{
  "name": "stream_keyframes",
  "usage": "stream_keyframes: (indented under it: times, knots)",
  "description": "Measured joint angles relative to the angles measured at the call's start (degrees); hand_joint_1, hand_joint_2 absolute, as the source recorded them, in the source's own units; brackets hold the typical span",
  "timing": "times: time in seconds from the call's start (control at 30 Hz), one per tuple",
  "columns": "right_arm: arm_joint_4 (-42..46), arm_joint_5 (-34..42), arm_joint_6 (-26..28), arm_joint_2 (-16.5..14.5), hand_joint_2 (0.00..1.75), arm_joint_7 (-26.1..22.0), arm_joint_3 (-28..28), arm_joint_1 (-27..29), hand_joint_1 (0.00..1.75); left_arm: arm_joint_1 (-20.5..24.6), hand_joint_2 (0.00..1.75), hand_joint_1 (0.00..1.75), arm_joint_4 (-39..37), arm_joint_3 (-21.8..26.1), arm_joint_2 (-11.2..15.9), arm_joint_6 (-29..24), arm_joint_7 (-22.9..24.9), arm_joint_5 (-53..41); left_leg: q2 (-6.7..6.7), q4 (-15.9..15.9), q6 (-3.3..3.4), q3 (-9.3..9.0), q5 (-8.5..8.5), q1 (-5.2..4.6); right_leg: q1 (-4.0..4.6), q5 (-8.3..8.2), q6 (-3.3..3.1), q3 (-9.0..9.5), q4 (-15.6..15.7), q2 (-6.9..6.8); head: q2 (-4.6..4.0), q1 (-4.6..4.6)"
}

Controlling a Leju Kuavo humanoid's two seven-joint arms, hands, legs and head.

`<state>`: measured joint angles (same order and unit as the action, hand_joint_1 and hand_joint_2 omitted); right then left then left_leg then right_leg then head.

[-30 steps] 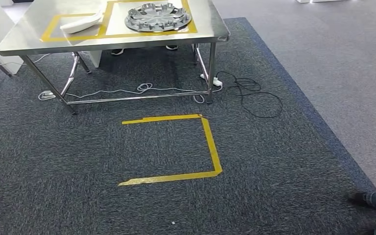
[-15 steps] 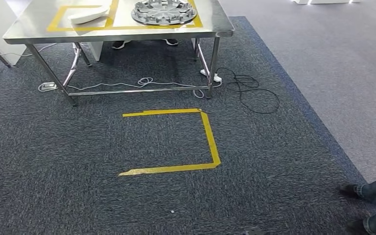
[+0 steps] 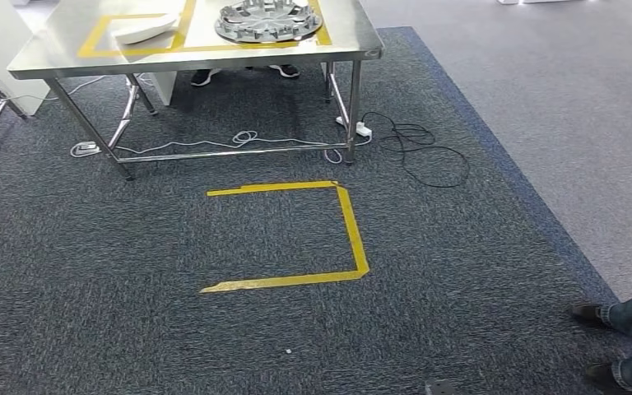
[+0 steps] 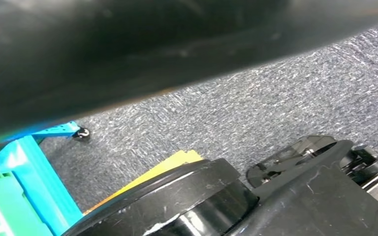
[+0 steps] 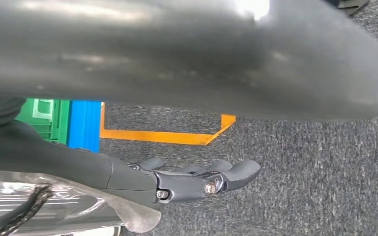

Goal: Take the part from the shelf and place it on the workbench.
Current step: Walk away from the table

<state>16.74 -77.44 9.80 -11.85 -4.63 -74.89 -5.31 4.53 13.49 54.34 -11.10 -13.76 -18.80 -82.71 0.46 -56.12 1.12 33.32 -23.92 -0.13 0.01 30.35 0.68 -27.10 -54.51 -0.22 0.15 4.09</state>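
A white curved part (image 3: 144, 29) lies inside a yellow-taped box on the steel workbench (image 3: 197, 59) at the far left of the head view. A silver wheel cover (image 3: 267, 20) lies in the taped box beside it. In the right wrist view my right hand (image 5: 197, 179) hangs over the dark carpet, its fingers stretched out straight with nothing in them. A blue and green shelf rack (image 5: 83, 125) stands behind it; the rack (image 4: 24, 182) also appears in the left wrist view.
A yellow tape mark (image 3: 354, 239) lies on the carpet in front of the workbench. Cables and a power strip (image 3: 428, 156) trail by the right table leg. A person's shoes (image 3: 625, 317) stand at the right edge; other shoes (image 3: 206, 76) show behind the table.
The whole head picture has shifted: workbench and tape mark sit a little higher, so the camera moved. The person's feet at the right have come further into the picture.
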Motion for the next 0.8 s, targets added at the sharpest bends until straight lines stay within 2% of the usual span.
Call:
stream_keyframes:
  times: [0.7,0.73,0.8]
  knots:
    - [-0.02,0.7,-0.14,0.0,0.0,-0.24,-1.03,-0.27,0.0,0.02,0.0,0.0,0.0,1.36,0.04,2.08,0.02,0.59,0.0,-0.18,-0.13,0.41,-0.01,-0.04,-0.09,-0.05,0.06,-0.24,-0.01,0.0,0.0,0.02]
    - [-0.02,0.7,-0.14,-0.01,0.0,-0.24,-1.04,-0.27,0.0,0.02,0.0,0.0,0.0,1.36,0.05,2.08,0.02,0.59,-0.01,-0.27,-0.06,0.44,-0.06,-0.09,-0.19,-0.12,0.15,-0.22,0.1,0.01,0.0,0.02]
    - [-0.04,0.7,-0.14,-0.07,0.0,-0.24,-1.04,-0.31,0.0,0.03,0.0,0.0,0.01,1.36,0.13,2.07,0.02,0.58,-0.07,-0.05,0.55,0.35,-0.11,-0.26,-0.36,-0.38,0.58,-0.05,0.56,-0.09,0.0,-0.03]
